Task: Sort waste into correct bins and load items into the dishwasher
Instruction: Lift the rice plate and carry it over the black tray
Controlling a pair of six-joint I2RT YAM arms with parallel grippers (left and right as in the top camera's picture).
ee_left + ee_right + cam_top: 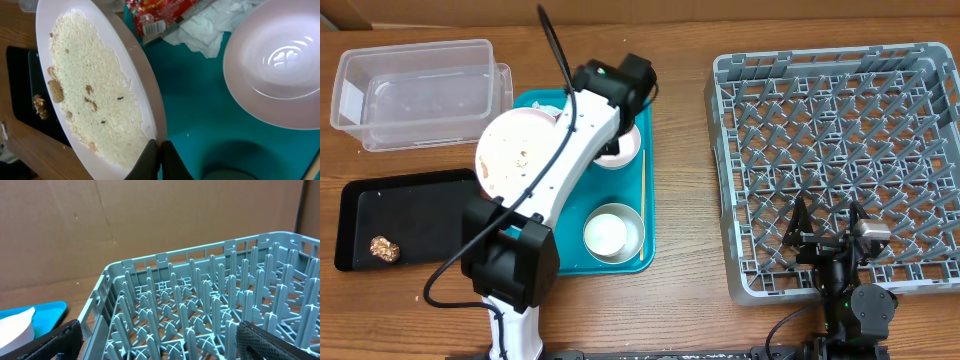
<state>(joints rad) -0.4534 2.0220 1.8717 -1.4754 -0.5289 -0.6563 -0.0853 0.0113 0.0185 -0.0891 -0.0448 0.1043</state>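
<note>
the black tray [420,205] lay at about eight o'clock from the rice-covered plate [505,150], which the left gripper [159,148] pinched by its rim at the nine o'clock edge of the teal tray [200,110], making it the nearer arm for tipping. far right, the right gripper [825,228] hung with jaws spread over the dish rack [840,110].

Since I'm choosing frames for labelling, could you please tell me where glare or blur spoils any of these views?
Left wrist: bright glare patches on the white bowl; rice on the plate is sharp. Right wrist: the dish rack is crisp, the near fingers blurred. Overhead: even light, soft shadows, no harsh glare.
</note>
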